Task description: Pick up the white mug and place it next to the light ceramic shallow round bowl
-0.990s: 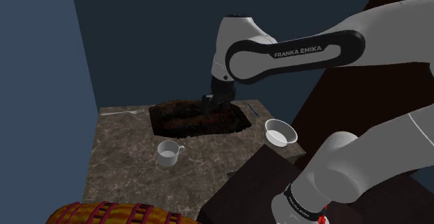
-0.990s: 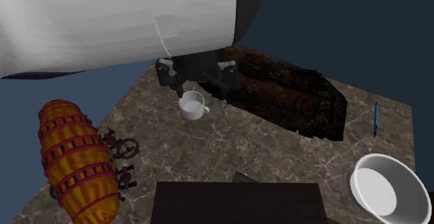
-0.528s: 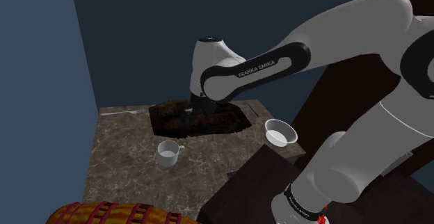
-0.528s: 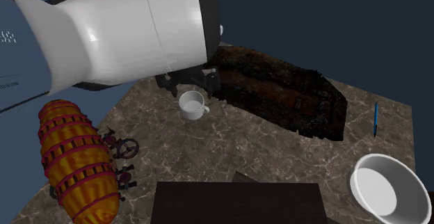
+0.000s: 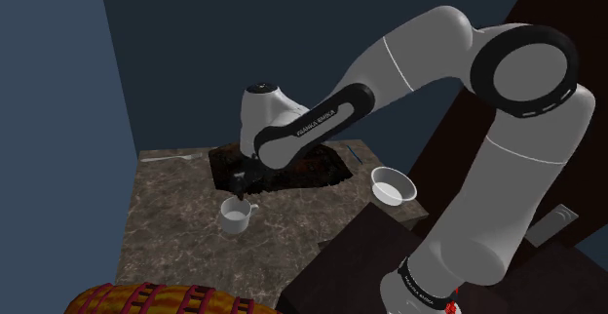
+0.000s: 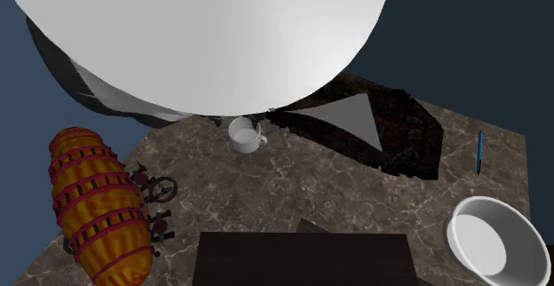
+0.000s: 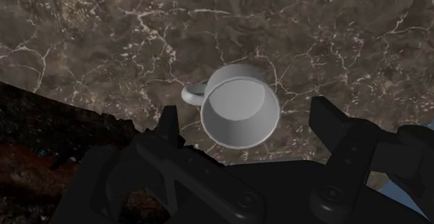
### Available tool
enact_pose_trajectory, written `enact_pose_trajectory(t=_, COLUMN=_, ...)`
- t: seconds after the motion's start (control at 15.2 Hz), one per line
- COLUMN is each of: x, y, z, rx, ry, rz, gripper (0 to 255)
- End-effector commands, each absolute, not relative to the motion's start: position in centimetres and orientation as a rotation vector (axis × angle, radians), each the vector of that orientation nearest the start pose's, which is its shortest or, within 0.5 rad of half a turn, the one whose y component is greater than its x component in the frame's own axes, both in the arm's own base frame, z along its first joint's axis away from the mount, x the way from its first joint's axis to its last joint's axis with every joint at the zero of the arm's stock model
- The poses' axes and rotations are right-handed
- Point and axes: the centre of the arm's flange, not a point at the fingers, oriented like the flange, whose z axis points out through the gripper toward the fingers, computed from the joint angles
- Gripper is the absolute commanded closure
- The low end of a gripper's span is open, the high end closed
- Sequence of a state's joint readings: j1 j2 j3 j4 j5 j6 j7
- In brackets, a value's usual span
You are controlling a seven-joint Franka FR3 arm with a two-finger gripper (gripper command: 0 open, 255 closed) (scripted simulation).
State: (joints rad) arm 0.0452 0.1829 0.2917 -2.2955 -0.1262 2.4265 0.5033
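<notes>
In the shoulder view the mug (image 5: 235,215) stands upright on the brown counter (image 5: 166,224), just in front of the dark hollow (image 5: 292,169) and well apart from the bowl (image 5: 393,185) at the counter's right edge. The gripper (image 5: 239,180) hangs close above the mug, with the arm (image 5: 322,122) bent down to it. In the second exterior view a broad white part of the arm (image 6: 204,35) covers the top. The mug (image 6: 246,135) sits below it with its handle toward that view's right, and the bowl (image 6: 493,237) is far off at the lower right, past a blue pen (image 6: 479,151). In the wrist view the gripper (image 7: 247,116) is spread wide, its fingers (image 7: 169,124) standing clear of the mug (image 7: 240,106) on either side, so nothing is held. The handle sticks out near one finger. To grip well, I judge the arm should come straight down until the fingers bracket the mug's wall, keeping off the handle, and only then close. Compared with a second ago, the arm has swung off the hollow and dropped low over the mug. The mug and bowl lie as they did.
</notes>
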Motion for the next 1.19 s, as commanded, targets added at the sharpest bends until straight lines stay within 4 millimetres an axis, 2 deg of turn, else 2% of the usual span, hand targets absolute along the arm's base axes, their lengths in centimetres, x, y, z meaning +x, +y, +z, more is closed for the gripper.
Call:
enact_pose_trajectory(t=0.0, x=50.9, y=18.6, z=24.9, rx=-3.183, ry=0.117, rz=0.04, gripper=0)
enact_pose_trajectory(t=0.59, x=56.5, y=22.8, z=15.3, rx=-3.187, ry=0.121, rz=0.039, gripper=0)
enact_pose_trajectory(t=1.12, x=56.5, y=22.7, z=11.1, rx=-3.187, ry=0.121, rz=0.039, gripper=0)
